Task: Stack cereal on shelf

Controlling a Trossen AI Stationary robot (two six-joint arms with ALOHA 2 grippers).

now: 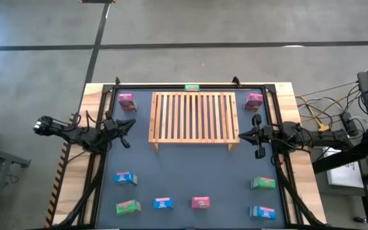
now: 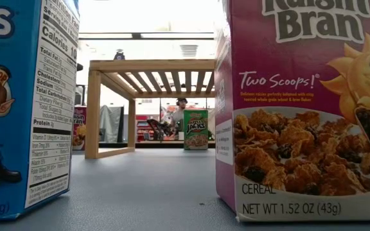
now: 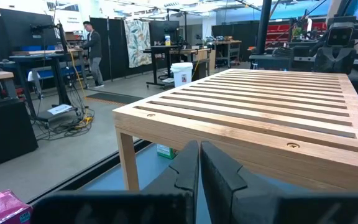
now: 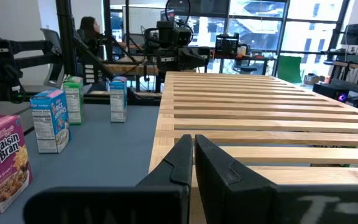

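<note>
Dealing here with nine small cereal boxes: judging them light, stiff-walled yet easily crushed, with smooth printed card likely to slip under a loose pinch. Favouring a hold across the two narrow sides near mid-height, squeezing gently.

Finding none of them on the shelf [image 1: 193, 118] yet, with its slatted top lying bare at mid-table. Counting along the near side: a left blue box [image 1: 124, 178], a near-left green box [image 1: 128, 206], a middle blue box [image 1: 163, 204], a near pink box [image 1: 200, 202], a right green box [image 1: 262, 184] and a corner blue box [image 1: 262, 211]. Spotting a far-left pink box [image 1: 127, 101] and a far-right pink box [image 1: 253, 100] just beside the shelf's far corners, and a far green box [image 1: 191, 87] tucked behind its far edge.

Hovering just off the shelf's left end, the left gripper [image 1: 130, 124], with fingers clenched together on nothing. Mirroring it at the right end, the right gripper [image 1: 241, 135], likewise pressed shut and empty.

Expecting trouble with the far green box, which probably means reaching over or around the shelf. Noting the black frame rail [image 1: 107, 96] running close by both far pink boxes. Watching the gaps between slats too, since a narrow box edge could be catching or tipping there. Seeing a person [image 3: 92, 50] well beyond the table, not interfering.
</note>
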